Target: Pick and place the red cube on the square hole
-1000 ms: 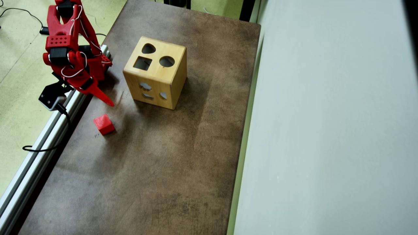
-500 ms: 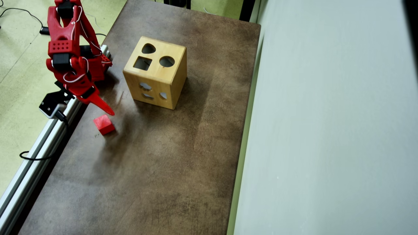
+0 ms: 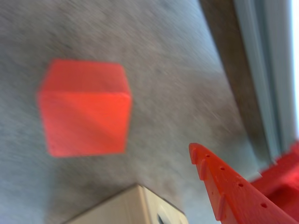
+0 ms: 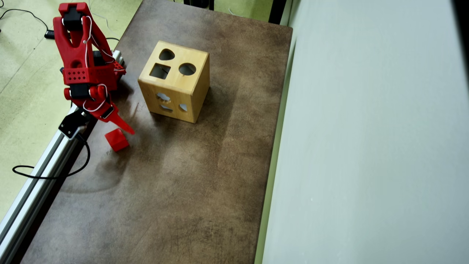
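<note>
- Desk: brown, mottled surface, long axis running top to bottom of the overhead view; a pale wall panel along its right edge, an aluminium rail along its left edge.
- Wooden sorter box: stands near the desk's far end, slightly left of centre; square hole on its top face, beside a round and a teardrop opening.
- Arm: red, mounted at the left edge, far half of the desk.
- Gripper: one pointed red finger shows clearly; the other is not made out, but the jaws stand fully open. Holds nothing.
- Red cube: on the desk close to the left edge, apart from the box. Lies just left of the fingertip in the overhead view; not touching it as far as seen.
- Cube look: plain, sharp-edged, turned corner-on; blurred in the wrist view.
- Judgement: approach stage, grasp not yet made.
</note>
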